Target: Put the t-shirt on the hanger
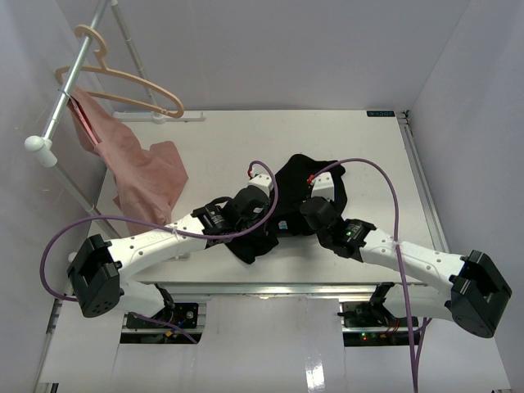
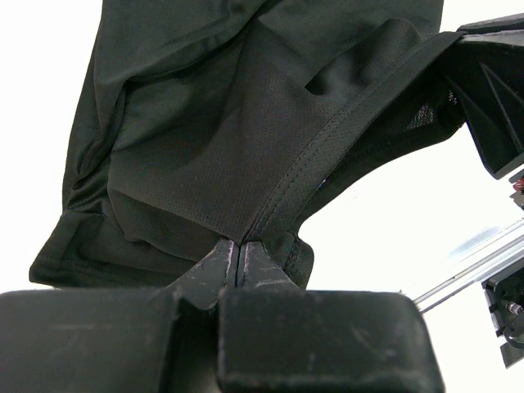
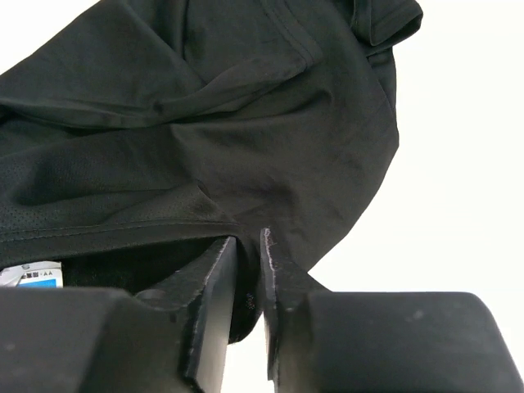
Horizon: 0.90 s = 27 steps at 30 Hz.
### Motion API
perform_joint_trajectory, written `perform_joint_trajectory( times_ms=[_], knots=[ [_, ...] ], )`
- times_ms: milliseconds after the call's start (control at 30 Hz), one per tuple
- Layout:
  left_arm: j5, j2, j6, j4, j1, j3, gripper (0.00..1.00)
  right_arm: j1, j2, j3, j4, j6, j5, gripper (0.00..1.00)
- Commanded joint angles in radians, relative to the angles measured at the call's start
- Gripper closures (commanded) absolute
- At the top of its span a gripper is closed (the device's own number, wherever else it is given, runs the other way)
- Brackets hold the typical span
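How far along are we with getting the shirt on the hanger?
Early. Done: the left gripper is shut on the black t-shirt on the table. In hand: the right gripper is part open around another fold. Left: everything else; the hanger hangs bare on the rail.

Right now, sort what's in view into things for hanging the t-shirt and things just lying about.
For the job:
- black t-shirt, bunched mid-table
- wooden hanger, on the rail
- left claw, shut on the t-shirt
- right claw, part open around the t-shirt

Lying about:
- pink cloth, draped from the rail onto the table
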Motion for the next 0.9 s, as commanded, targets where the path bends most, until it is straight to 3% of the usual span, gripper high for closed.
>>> perform_joint_trajectory(
  times_ms=[0,500,700,867],
  knots=[
    [-0.014,-0.036,-0.005,0.001,-0.003,0.017,1.0,0.006,-0.017,0.026,0.041,-0.011,0.032,0.75],
    [-0.003,-0.028,-0.004,0.004,-0.003,0.026,1.0,0.005,-0.019,0.009,0.132,-0.054,0.022,0.73],
    [-0.01,-0.038,-0.004,0.005,-0.003,0.017,1.0,0.005,-0.015,0.008,0.134,-0.056,0.021,0.8],
    [-0.012,-0.039,-0.005,0.005,-0.003,0.013,1.0,0.005,-0.037,0.0,0.138,-0.05,0.026,0.71]
  ],
)
